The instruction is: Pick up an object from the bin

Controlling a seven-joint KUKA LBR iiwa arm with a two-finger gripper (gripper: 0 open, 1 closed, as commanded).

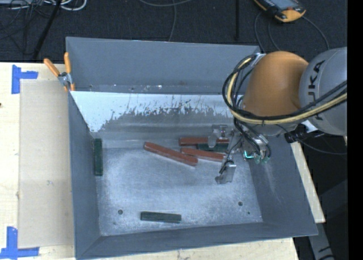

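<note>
Several reddish-brown bars (pixel 170 154) lie crossed in a loose cluster on the floor of the bin (pixel 164 71), and they are the likeliest pick. The gripper (pixel 226 173) is low at the cluster's right end, just beside the nearest bar; whether it is open, closed or touching a bar cannot be told. The step looks like the approach before a grasp. The next move calls for centring over one bar, across its narrow width, clear of its neighbours. Well apart from the cluster lie one dark green bar (pixel 161 216) nearer the camera and another green bar (pixel 98 156) on the far side from the gripper.
</note>
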